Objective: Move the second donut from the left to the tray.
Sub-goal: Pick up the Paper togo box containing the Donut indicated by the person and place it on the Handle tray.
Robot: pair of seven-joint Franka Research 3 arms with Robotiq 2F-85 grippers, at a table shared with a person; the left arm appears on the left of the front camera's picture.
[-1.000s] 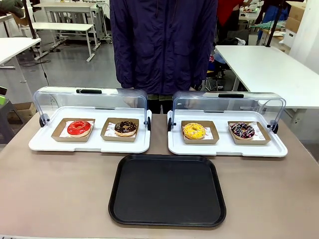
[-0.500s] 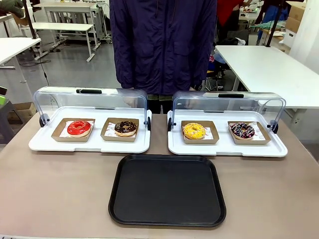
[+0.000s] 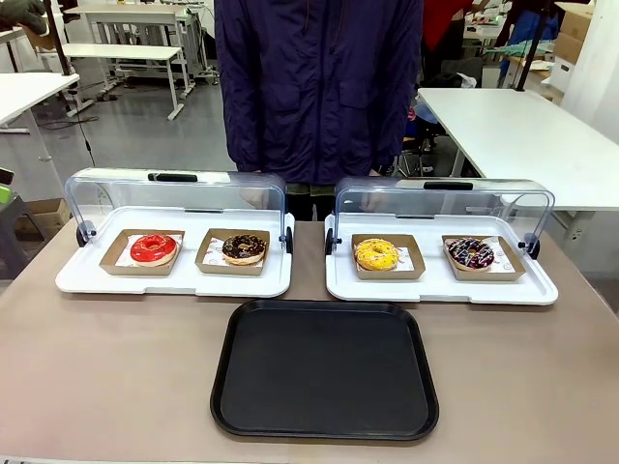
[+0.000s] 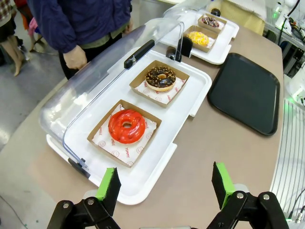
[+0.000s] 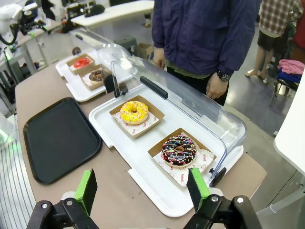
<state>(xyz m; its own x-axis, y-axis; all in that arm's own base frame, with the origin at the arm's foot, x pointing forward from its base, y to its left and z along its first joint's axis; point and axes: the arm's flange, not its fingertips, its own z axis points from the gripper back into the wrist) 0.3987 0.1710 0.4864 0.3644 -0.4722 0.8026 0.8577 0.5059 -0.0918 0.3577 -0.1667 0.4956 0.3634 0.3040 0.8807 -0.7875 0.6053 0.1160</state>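
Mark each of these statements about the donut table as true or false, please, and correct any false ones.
The black tray holds no donut. True.
In the front view, the chocolate donut with pale sprinkles lies right of the red-glazed donut. True.
A gripper grips the chocolate donut. False: the left gripper and right gripper are both open, holding nothing.
The clear lids are shut. False: the clear lids stand open.

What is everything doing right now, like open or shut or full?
Left lid: open, swung back.
Right lid: open, swung back.
Chocolate donut: sitting in its holder.
Black tray: flat, no donut on it.
Left gripper: open.
Right gripper: open.
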